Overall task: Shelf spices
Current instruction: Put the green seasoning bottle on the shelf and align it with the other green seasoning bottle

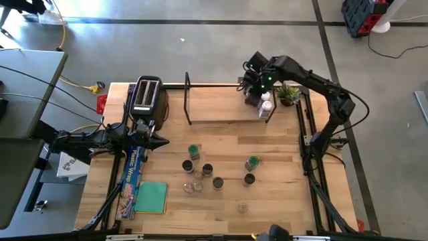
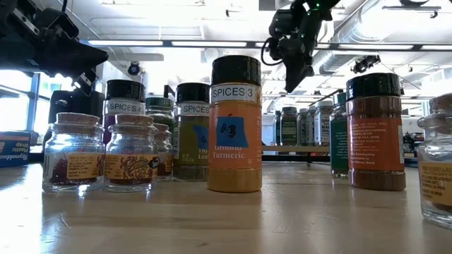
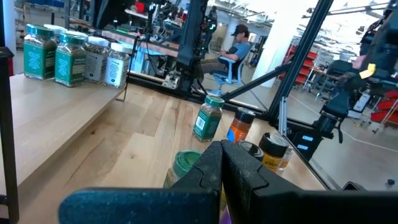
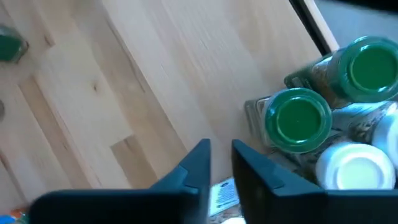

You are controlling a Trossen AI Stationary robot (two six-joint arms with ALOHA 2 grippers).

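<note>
The shelf (image 1: 227, 107) stands at the table's far side. Several spices (image 1: 266, 107) with green and white lids stand on the right end of its wooden board. Their lids (image 4: 298, 118) show from above in the right wrist view. My right gripper (image 4: 217, 165) hovers over the board just beside them, pointing steeply down. Its fingers are a narrow gap apart with nothing between them. More spices (image 1: 207, 171) stand loose on the table's middle, among them a tall orange jar (image 2: 235, 127). My left gripper (image 1: 160, 140) waits shut and level at the table's left.
A black-and-silver toaster (image 1: 147, 95) stands at the far left and a small potted plant (image 1: 289, 94) at the far right. A blue box (image 1: 132, 177) and a green pad (image 1: 151, 197) lie near left. A person (image 3: 239, 46) sits beyond the table.
</note>
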